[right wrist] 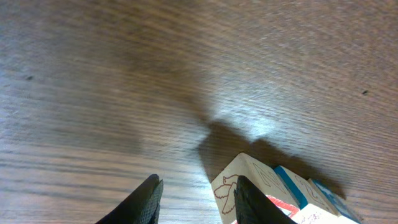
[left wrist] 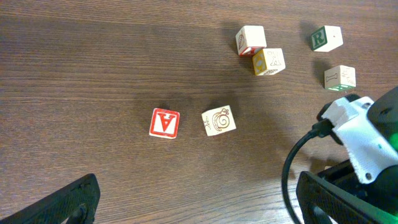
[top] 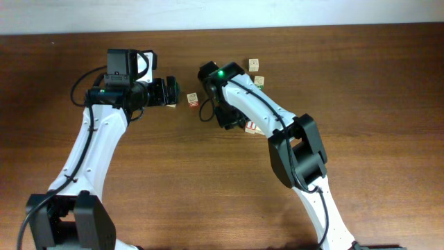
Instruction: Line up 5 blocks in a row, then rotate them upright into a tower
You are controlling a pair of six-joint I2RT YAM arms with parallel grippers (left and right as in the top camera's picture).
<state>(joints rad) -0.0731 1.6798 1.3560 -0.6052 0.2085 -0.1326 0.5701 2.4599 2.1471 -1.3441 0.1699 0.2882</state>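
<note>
Pale wooden block (right wrist: 249, 167) lies just beside the right fingers (right wrist: 148, 200), which stand apart, gripping nothing.

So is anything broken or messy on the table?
Nothing looks broken or spilled. Three blocks stand in a neat row, and others just sit crooked: the red-faced cube and the snail cube lie apart from the rest, and the yellow-sided cube sits against a red-printed cube.
</note>
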